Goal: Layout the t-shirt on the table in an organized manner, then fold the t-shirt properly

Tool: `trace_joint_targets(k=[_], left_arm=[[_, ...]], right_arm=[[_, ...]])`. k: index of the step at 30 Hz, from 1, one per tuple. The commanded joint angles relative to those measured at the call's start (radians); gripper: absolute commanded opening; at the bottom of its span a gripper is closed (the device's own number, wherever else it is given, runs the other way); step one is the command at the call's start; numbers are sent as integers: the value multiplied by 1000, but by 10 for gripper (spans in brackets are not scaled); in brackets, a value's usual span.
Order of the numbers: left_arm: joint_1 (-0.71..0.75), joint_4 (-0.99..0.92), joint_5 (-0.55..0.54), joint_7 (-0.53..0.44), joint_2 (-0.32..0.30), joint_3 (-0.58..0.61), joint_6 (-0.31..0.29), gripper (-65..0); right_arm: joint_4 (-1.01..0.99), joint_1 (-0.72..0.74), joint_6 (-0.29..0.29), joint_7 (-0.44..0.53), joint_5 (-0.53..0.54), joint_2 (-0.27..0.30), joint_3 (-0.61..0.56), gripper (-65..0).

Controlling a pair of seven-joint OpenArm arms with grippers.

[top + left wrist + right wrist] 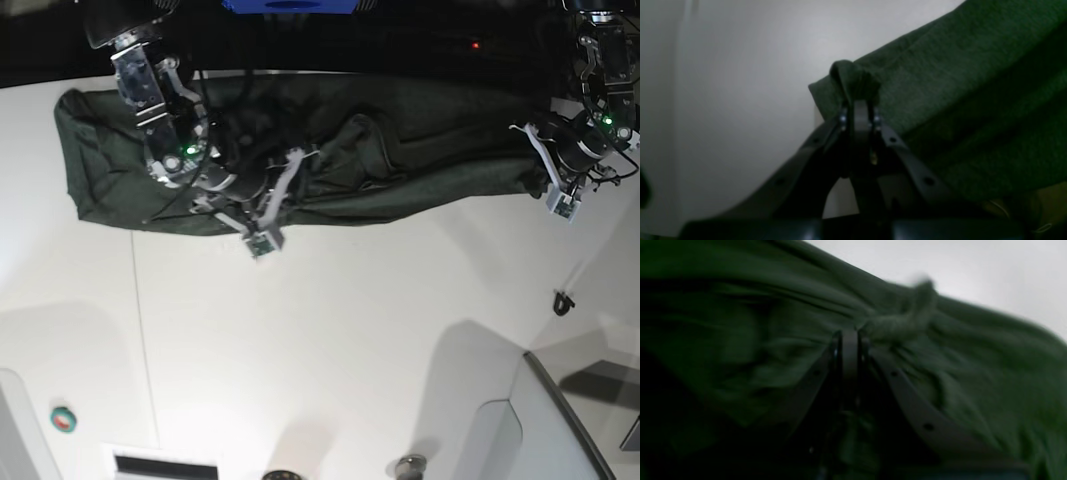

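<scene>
The dark green t-shirt (pixel 420 150) lies bunched in a long band along the far side of the white table (pixel 350 330). My left gripper (pixel 530 140) is at the shirt's right end. In the left wrist view it (pixel 858 100) is shut on a small fold of the t-shirt (pixel 957 83), near a corner of the cloth. My right gripper (pixel 300 160) sits in the middle of the band. In the blurred right wrist view its jaws (pixel 848 335) are together, with wrinkled t-shirt (pixel 740 323) gathered around the tips.
A thin dark seam line (pixel 140 330) runs down the table's left part. A red button (pixel 63 418) sits near the front left, and a small dark object (pixel 563 301) lies at the right. A raised grey panel (pixel 560 420) fills the front right corner.
</scene>
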Motion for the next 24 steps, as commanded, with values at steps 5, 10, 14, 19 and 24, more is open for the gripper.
trace_joint_targets(k=[5,10,14,19,24], left_arm=[[-7,17,-5,-13,-14,-7,2,-650],[-7,17,-5,-13,-14,-7,2,-650],[-7,17,-5,-13,-17,-7,2,-650],[-7,17,-5,-13,-19,-7,2,-650],[-7,34,-5,-13,-16,-7,2,-650]], right_arm=[[8,40,13,26,11,-66,-155,-645],[-57,86,16,26,11,-149,-254,-645],[-107,135,14,56,12,-170,-348,-645],[-126,189,19,82,12,-172,-459,-645],[-130,259,19,82,12,-180,-574,-644]])
